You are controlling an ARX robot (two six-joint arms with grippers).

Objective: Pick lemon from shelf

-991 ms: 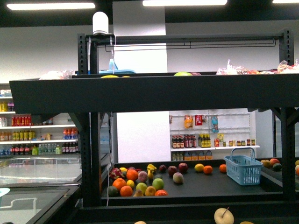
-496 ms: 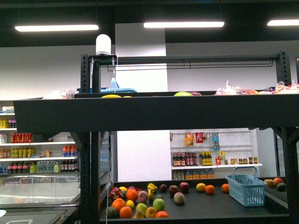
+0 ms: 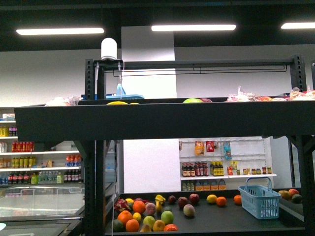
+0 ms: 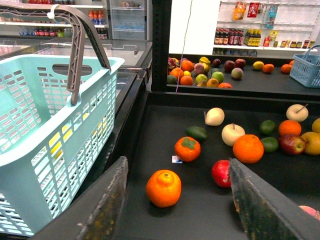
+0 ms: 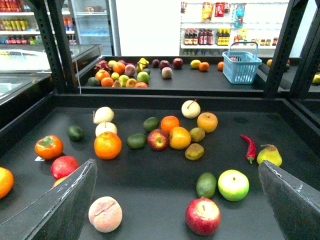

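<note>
The black shelf [image 3: 162,120] fills the front view. A bright yellow sliver of fruit [image 3: 117,102] shows over its top deck's edge; I cannot tell whether it is the lemon. No plain yellow oval lies on the lower deck [image 5: 150,185] in either wrist view. My left gripper [image 4: 180,200] is open and empty above that deck [image 4: 165,125], with an orange [image 4: 163,188] between its fingers' lines. My right gripper [image 5: 180,200] is open and empty above a red apple [image 5: 203,216] and a peach [image 5: 105,214]. Neither gripper shows in the front view.
A teal basket [image 4: 45,135] hangs close beside my left gripper. Oranges, apples, a pear [image 5: 270,155], a red chilli [image 5: 249,147] and orange-tinged yellow fruits [image 5: 180,137] lie scattered on the deck. A far rack holds more fruit and a blue basket [image 3: 259,200]. Black uprights [image 5: 55,45] flank the deck.
The front view has risen: the top deck sits lower in the picture, ceiling lights show, and the near deck's pale fruit has dropped out of view.
</note>
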